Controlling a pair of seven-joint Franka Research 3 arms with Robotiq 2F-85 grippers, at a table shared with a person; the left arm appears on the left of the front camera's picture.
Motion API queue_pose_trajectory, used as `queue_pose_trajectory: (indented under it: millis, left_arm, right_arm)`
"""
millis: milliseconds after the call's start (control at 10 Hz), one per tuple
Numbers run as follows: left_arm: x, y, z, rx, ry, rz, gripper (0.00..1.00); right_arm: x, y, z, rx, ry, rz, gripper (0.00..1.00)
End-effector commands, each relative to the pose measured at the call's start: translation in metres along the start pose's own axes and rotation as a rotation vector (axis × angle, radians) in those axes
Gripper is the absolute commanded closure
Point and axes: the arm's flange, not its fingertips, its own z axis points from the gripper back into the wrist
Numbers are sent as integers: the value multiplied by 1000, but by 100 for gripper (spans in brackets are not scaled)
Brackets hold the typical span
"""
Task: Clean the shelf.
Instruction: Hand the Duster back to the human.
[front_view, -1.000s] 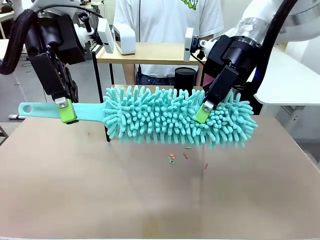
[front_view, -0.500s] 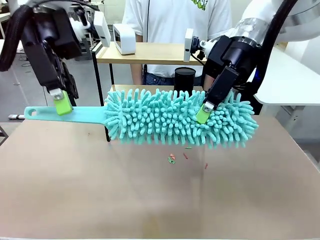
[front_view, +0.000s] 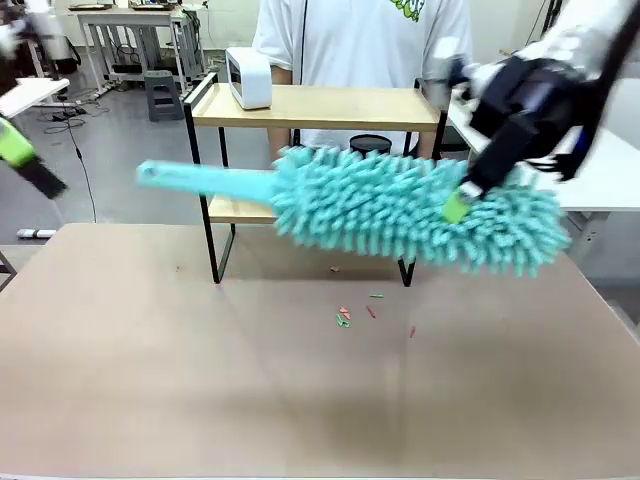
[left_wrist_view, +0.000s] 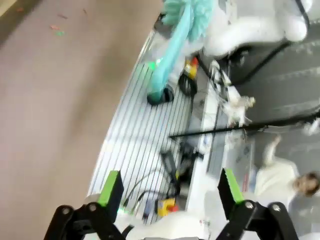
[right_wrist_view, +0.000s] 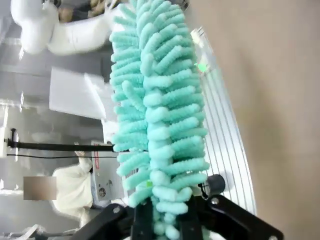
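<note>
The shelf (front_view: 320, 106) is a two-tier rack of light wooden boards in a black frame, standing at the far side of the brown table (front_view: 200, 380). A teal fluffy duster (front_view: 400, 208) hangs in front of it, handle pointing left. My right gripper (front_view: 459, 205) is shut on the duster's fluffy head (right_wrist_view: 155, 100), near its right end. My left gripper (front_view: 14, 146) sits blurred at the far left edge, apart from the handle. In the left wrist view its fingers (left_wrist_view: 111, 186) stand wide open with nothing between them, and the duster's handle (left_wrist_view: 170, 60) is far off.
A white device (front_view: 250, 78) rests on the shelf's top board and a black cylinder (front_view: 371, 146) on the lower one. Small coloured scraps (front_view: 345, 317) lie on the table below the duster. A person in a white T-shirt (front_view: 360, 40) stands behind the shelf.
My left gripper opened, let go of the duster's handle and swung away to the far left. The right gripper carried the duster up and to the right.
</note>
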Motion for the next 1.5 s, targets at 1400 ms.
queue_pose_trajectory:
  millis: [1400]
  left_arm:
    - [-93, 66, 48, -75, -508, 144, 0]
  right_arm:
    - [-181, -62, 101, -159, -1158, -1061, 100]
